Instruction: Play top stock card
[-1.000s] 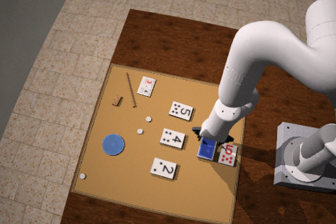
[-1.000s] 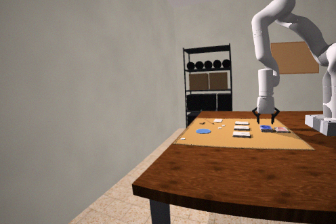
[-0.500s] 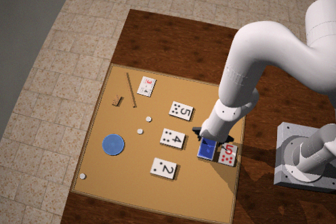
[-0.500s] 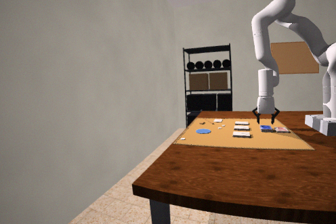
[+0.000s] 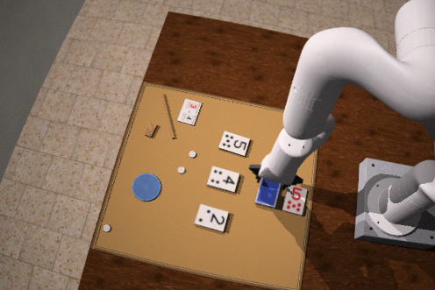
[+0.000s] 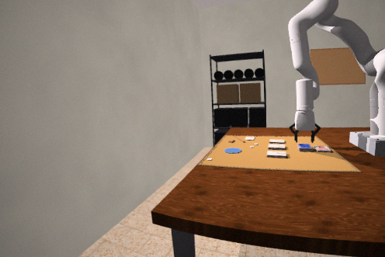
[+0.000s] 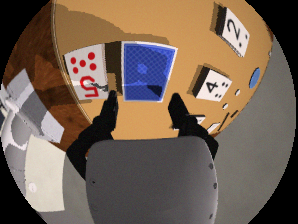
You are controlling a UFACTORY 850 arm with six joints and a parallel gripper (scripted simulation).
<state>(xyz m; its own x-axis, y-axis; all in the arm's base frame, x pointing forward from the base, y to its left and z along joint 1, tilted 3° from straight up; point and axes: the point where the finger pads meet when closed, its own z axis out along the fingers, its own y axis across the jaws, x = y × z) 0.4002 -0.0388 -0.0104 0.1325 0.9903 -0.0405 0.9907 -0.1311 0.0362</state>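
Note:
The face-down stock (image 5: 267,193) (image 6: 305,147) (image 7: 149,71) is a blue-backed pile on the tan card cloth (image 5: 145,236) (image 6: 248,160). A red 5 waste card (image 5: 295,201) (image 6: 323,148) (image 7: 85,72) lies face up right beside it. Three face-up black piles lie in a column: a 5 (image 5: 234,143) (image 6: 277,140), a 4 (image 5: 224,179) (image 6: 277,147) (image 7: 214,84) and a 2 (image 5: 211,217) (image 6: 277,154) (image 7: 234,30). My gripper (image 5: 275,179) (image 6: 304,137) (image 7: 144,98) is open and empty. It hangs a little above the stock, with a finger on each side of it.
A card with a red 3 (image 5: 189,111) (image 6: 249,138), a thin stick (image 5: 168,120), a small wooden block (image 5: 152,130), a blue disc (image 5: 146,187) (image 6: 233,150) and three white tokens (image 5: 192,154) (image 5: 181,170) (image 5: 106,228) lie on the cloth's left part. The arm's grey base (image 5: 395,202) stands at the right.

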